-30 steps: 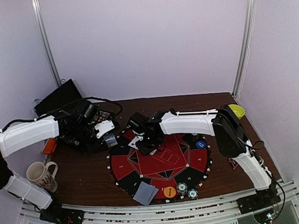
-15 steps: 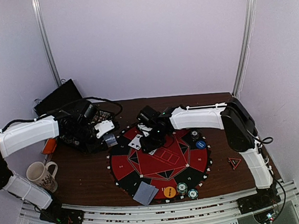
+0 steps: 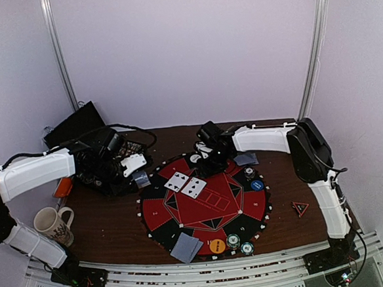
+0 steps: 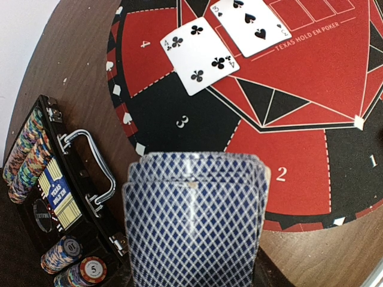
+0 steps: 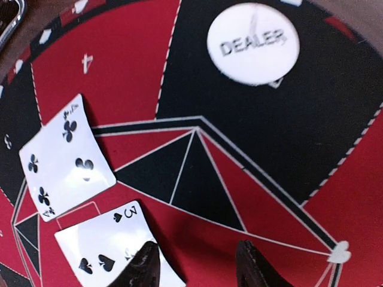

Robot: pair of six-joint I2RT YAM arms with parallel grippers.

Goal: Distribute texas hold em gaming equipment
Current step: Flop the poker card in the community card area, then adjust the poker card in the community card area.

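My left gripper (image 3: 138,177) is shut on a deck of blue diamond-backed cards (image 4: 194,233) just off the left rim of the round red and black mat (image 3: 159,219); the deck hides its fingers. Two cards lie face up on the mat, a four of clubs (image 5: 66,158) and a three of spades (image 5: 111,250). My right gripper (image 5: 200,269) hovers open just past the three, nothing between its fingers. A white DEALER button (image 5: 253,45) lies beyond. Chip stacks (image 3: 239,244), an orange button (image 3: 217,245), a blue button (image 3: 257,185) and face-down cards (image 3: 185,247) sit at the mat's edges.
An open black chip case (image 4: 60,197) with rows of chips stands left of the mat. A white mug (image 3: 52,223) sits near left, a yellow bowl (image 3: 303,142) far right, a small red triangle (image 3: 300,207) at the right.
My right gripper opened, left the three of spades beside the four of clubs and drew back toward the far right. The left arm held still with the deck.
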